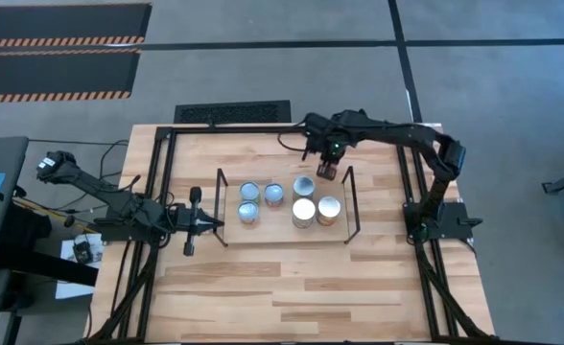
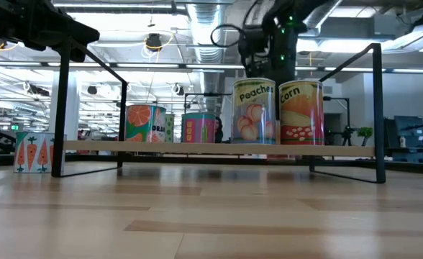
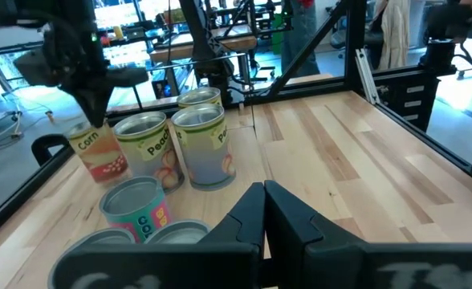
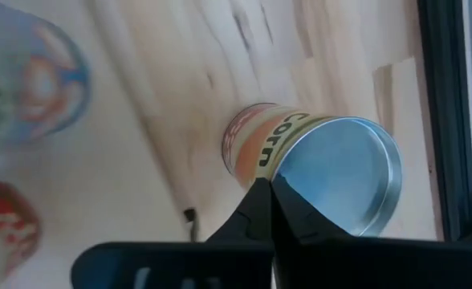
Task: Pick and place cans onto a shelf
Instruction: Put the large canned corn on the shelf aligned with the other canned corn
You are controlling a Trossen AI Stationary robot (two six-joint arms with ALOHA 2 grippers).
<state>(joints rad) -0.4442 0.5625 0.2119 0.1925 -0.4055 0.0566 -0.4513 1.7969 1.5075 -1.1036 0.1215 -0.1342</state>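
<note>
Catches the right gripper (image 1: pixel 327 172) pinched shut on the rim of a corn can, just behind the shelf's back edge, near its right end. Leaves the left gripper (image 1: pixel 194 222) parked just left, fingers closed and empty. Best to rise straight up before swinging away, sparing the neighbouring peach can (image 2: pixel 255 111). Counts six cans (image 1: pixel 274 194) from above, perhaps more hidden. Reads labels from table level and in both wrist views.

The light wooden plank table (image 1: pixel 292 287) has a big black metal frame (image 1: pixel 157 192) along its edges. Just past the table's far edge lies a black ribbed floor vent (image 1: pixel 231 112). Farther off on the grey floor lie black mats with orange-striped edges (image 1: pixel 57 53).
</note>
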